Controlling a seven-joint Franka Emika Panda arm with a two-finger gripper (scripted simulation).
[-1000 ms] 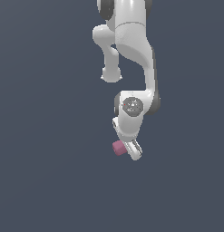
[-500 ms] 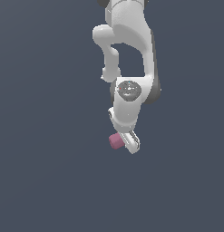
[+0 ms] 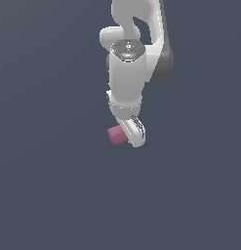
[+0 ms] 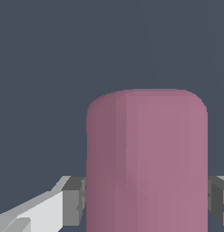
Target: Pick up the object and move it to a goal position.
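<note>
One block (image 3: pixel 116 135) is the whole job, and it sits between the fingers of the gripper (image 3: pixel 126 135), poking out sideways from the fingertips toward the exterior view's left. The wrist view shows the grip plainly: a pad (image 4: pixel 73 200) presses each long flank of the block (image 4: pixel 147 163), one on either side, with no gap to be seen, so the hand is clamped on it across its narrow width.

No goal marker shows in either view, so how far the carry has to go cannot be told; the step in hand looks like transport with the block already held. To do it well, I would keep the clamp firm and steady, since the pads seem to catch the block partway along its length, leaving both ends sticking out past the fingers. Smooth, unhurried arm motion, without sharp wrist turns, should keep the block from pivoting between the pads or sliding out. Opening should wait until the hand is at the goal.

Only the exterior view shows the arm (image 3: pixel 128 73) bent over the hand and the plain grey ground all round. Only the wrist view shows both pads meeting the block, and its rounded far end; from outside, the hand hides much of that contact.
</note>
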